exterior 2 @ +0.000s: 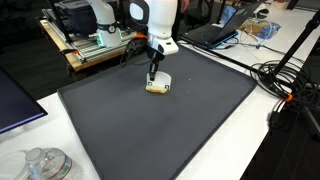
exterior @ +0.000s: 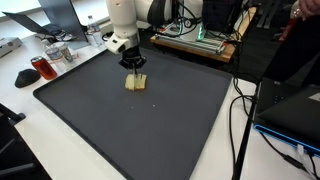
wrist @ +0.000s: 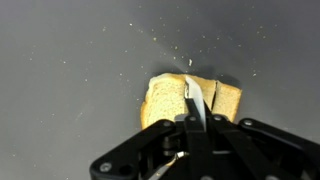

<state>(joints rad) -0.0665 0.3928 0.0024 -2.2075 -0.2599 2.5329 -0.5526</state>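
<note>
**Held Blade Presses Down on Bread at Mid-Mat**

The arm's fingers point(wrist: 192, 104) are drawn tightly together with a thin white blade between them. Their tips stand on or just above the bread point(wrist: 162, 102), and we cannot tell whether they touch it. The bread point(exterior: 135, 83) lies flat on the dark mat point(exterior: 170, 130) that covers the bench point(exterior: 60, 150). It sits in the part of the mat nearest the robot's base, well apart from every edge, as both exterior views show point(exterior 2: 158, 87).

From the wrist view we count what looks like 3 pieces side by side, though they may be 1 slice split by the blade. Its long axis runs left to right across that view, crossways to the fingers, with the broad face up. The paler, rounder end is on the left and a crust edge on the right.

We see 2 risks here. A further push downward would cut the soft crumb, because the held blade bears along a thin line across it. Any sideways move would drag the bread across the mat and scatter crumbs — or turn it off its present line.
</note>
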